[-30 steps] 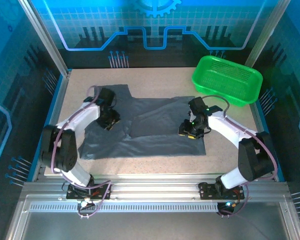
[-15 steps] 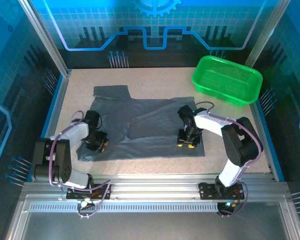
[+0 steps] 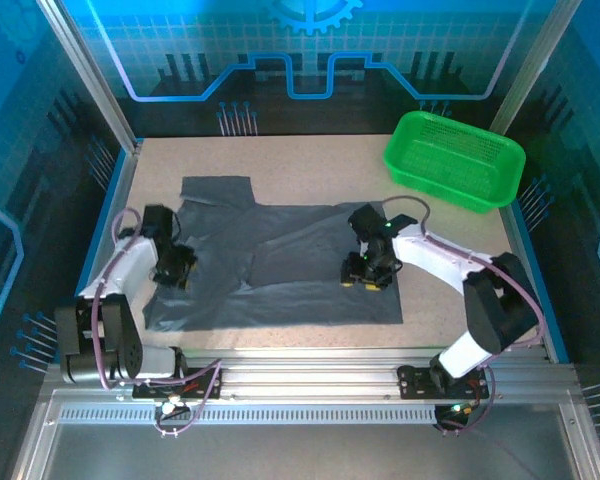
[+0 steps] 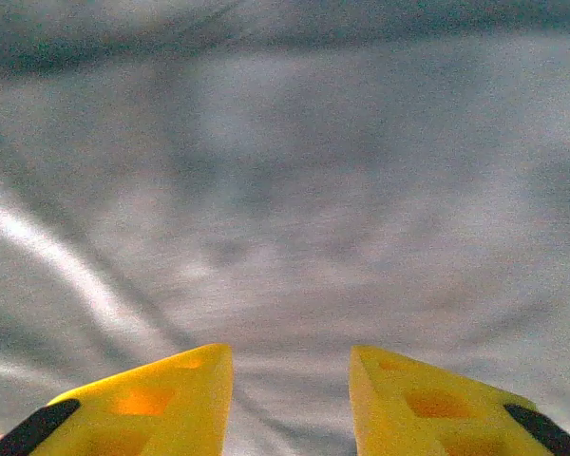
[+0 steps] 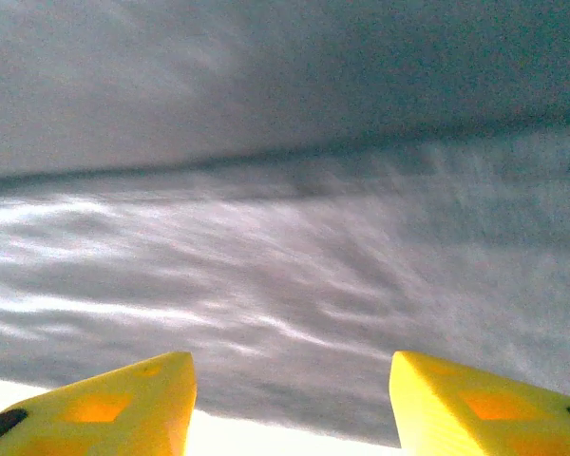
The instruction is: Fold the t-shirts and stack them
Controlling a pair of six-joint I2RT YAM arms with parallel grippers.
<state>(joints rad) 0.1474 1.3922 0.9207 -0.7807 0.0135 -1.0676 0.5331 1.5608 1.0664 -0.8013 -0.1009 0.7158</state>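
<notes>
The dark grey t-shirt [image 3: 300, 250] lies spread on the table [image 3: 310, 165], nearer the arms than the green basket [image 3: 435, 185] and to its left, not touching it. One sleeve lies out flat on the side away from the basket. The right gripper [image 3: 368, 275] is low over the part of the shirt closest to the basket, its yellow fingers [image 5: 456, 389] wide apart with nothing between them. The left gripper [image 3: 177, 268] sits at the shirt's edge farthest from the basket, its fingers [image 4: 171, 389] parted less widely and also empty. With one at each side, they are probably placed to flatten the cloth or to take hold for a fold.
</notes>
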